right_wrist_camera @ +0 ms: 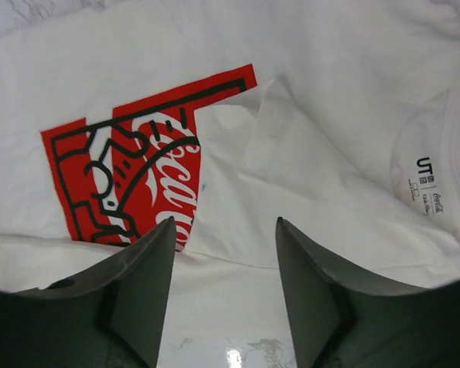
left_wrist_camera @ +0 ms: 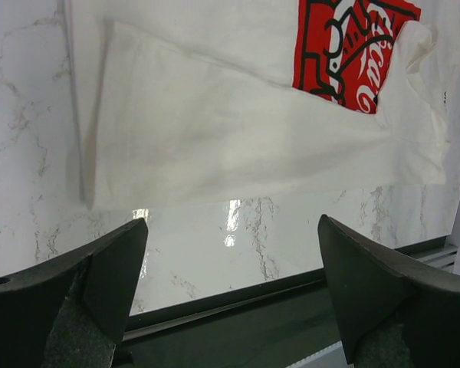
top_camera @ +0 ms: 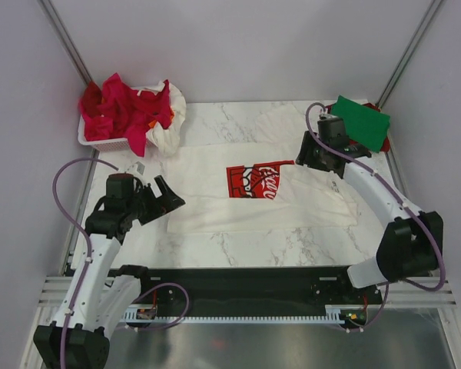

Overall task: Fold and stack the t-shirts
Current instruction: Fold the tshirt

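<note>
A large white t-shirt (top_camera: 215,201) with a red Coca-Cola print (top_camera: 253,182) lies flat mid-table, its near part and right side folded over so the print is partly covered. My left gripper (top_camera: 171,194) is open and empty at the shirt's left edge; in its wrist view (left_wrist_camera: 231,222) the shirt (left_wrist_camera: 238,130) lies beyond the jaws. My right gripper (top_camera: 301,160) is open and empty well above the shirt's folded flap (right_wrist_camera: 291,176), beside the print (right_wrist_camera: 130,176). A folded green t-shirt (top_camera: 361,121) lies at the back right. Red t-shirts (top_camera: 123,111) and a white one (top_camera: 169,127) are heaped in the basket.
A white plastic basket (top_camera: 104,144) stands at the back left corner. A bit of red cloth (top_camera: 378,108) shows behind the green shirt. The table's dark front rail (left_wrist_camera: 238,307) runs below the left gripper. Grey walls enclose the table on three sides.
</note>
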`<action>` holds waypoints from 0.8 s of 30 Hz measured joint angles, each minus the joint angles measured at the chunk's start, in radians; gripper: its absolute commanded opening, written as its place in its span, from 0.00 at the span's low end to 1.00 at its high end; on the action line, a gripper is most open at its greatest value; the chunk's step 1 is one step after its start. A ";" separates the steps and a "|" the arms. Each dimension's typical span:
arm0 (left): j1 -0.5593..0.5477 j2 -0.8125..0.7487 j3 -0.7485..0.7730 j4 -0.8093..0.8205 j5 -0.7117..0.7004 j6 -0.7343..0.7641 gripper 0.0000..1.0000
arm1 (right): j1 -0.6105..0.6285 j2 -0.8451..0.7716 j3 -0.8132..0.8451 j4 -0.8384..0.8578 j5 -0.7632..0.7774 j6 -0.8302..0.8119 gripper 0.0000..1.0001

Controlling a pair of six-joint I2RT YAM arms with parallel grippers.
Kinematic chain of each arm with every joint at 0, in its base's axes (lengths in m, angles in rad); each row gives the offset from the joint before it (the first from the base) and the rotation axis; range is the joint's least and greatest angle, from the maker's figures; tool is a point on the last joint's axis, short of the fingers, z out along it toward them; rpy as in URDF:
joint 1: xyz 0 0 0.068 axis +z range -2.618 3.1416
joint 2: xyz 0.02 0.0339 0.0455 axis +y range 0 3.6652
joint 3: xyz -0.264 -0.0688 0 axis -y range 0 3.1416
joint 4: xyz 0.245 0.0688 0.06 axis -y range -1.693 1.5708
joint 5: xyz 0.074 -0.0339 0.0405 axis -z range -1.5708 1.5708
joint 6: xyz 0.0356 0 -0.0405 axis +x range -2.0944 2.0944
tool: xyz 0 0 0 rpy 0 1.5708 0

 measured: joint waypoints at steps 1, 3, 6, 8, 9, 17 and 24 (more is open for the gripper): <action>0.000 -0.008 0.000 0.000 -0.007 0.005 1.00 | 0.016 0.042 0.031 -0.002 0.003 -0.018 0.56; 0.000 -0.027 -0.001 0.000 -0.024 0.011 1.00 | 0.050 0.138 0.106 -0.026 0.032 -0.049 0.55; 0.000 -0.068 -0.001 0.002 -0.037 0.019 1.00 | 0.096 0.280 0.190 -0.031 0.089 -0.094 0.54; 0.000 -0.083 -0.001 0.003 -0.045 0.021 1.00 | 0.119 0.332 0.196 -0.040 0.113 -0.113 0.55; 0.000 -0.085 -0.001 0.003 -0.050 0.022 1.00 | 0.126 0.349 0.196 -0.052 0.122 -0.120 0.55; 0.000 -0.078 -0.001 0.003 -0.053 0.024 1.00 | 0.132 0.399 0.196 -0.076 0.185 -0.150 0.55; 0.000 -0.079 -0.001 0.003 -0.072 0.025 1.00 | 0.140 0.448 0.194 -0.071 0.193 -0.156 0.50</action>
